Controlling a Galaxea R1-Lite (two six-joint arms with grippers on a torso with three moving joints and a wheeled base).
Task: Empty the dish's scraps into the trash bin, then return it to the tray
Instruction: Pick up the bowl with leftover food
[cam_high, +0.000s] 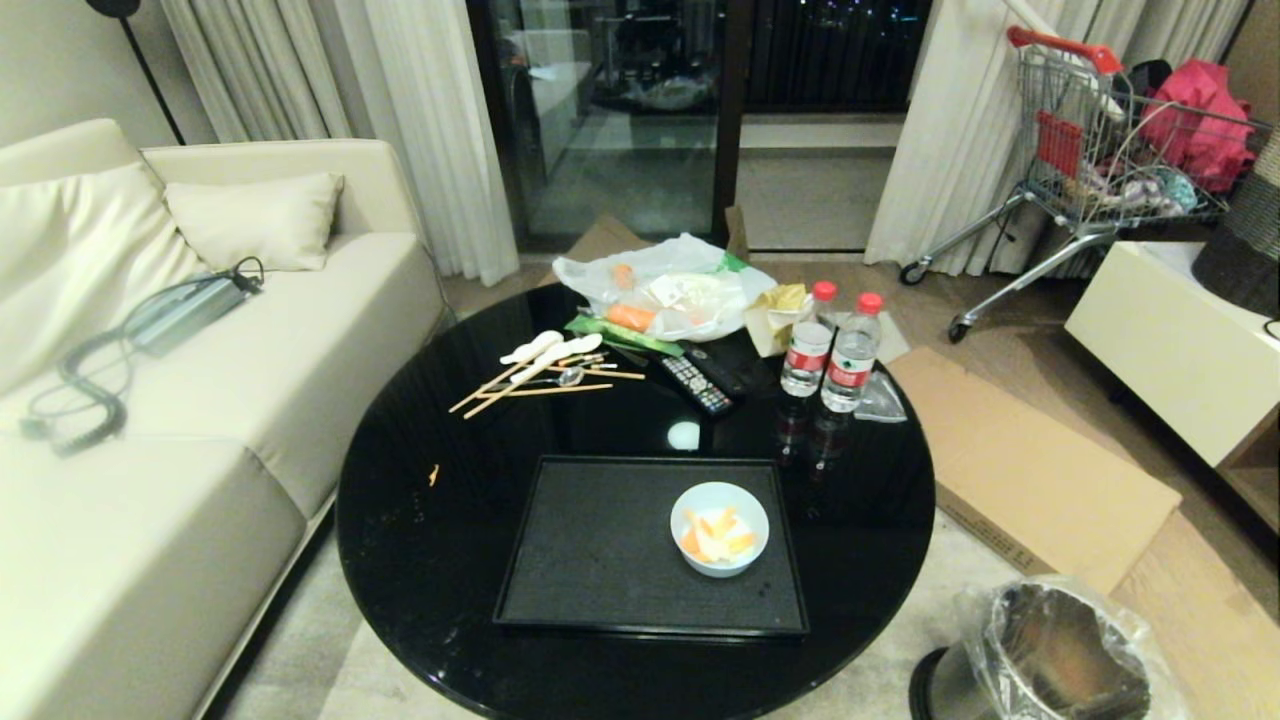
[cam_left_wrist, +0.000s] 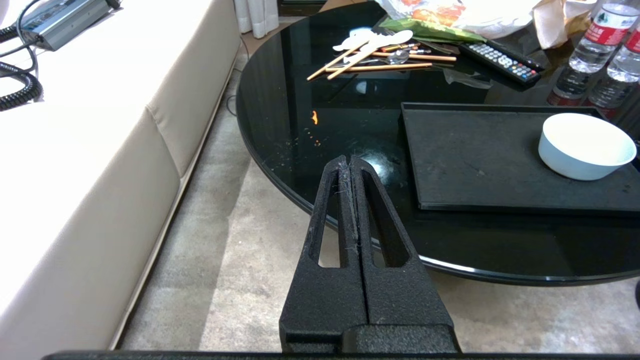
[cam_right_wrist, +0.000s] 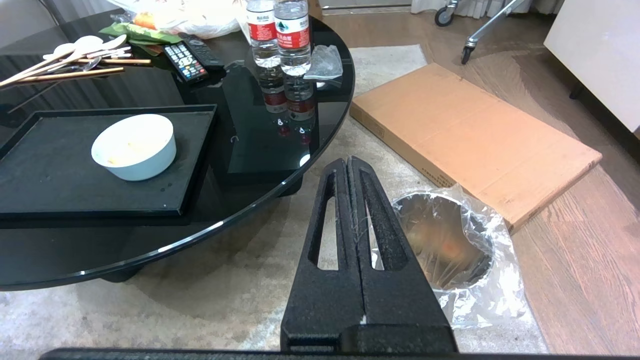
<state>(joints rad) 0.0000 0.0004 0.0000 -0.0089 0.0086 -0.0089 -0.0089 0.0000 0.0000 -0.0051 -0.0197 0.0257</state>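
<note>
The dish (cam_high: 719, 527) with scraps (cam_high: 716, 536) sits on the tray's (cam_high: 590, 560) right side; the trash bin (cam_high: 1060, 655) stands near right on the floor; the left gripper (cam_left_wrist: 348, 161) and right gripper (cam_right_wrist: 347, 162) hang pressed closed, holding nothing.

Warm, fairly dim indoor light fills the head view; the window (cam_high: 700, 110) at upper centre is dark, with small light specks at top right. The glossy table (cam_high: 420, 520) mirrors a round lamp spot above the tray (cam_high: 600, 560) and the bottles (cam_high: 835, 350) beside it. The sofa (cam_high: 150, 480) at left looks pale and flat, with soft shadows. Straight lines bow slightly toward the frame edges. In the left wrist view the sofa at upper left and the bag (cam_left_wrist: 480, 12) at top blow out to white. The right wrist view is cooler and brighter; the bag at top glares, the cabinet (cam_right_wrist: 595, 55) at upper right is washed out, and the bin liner (cam_right_wrist: 475, 295) glints.
</note>
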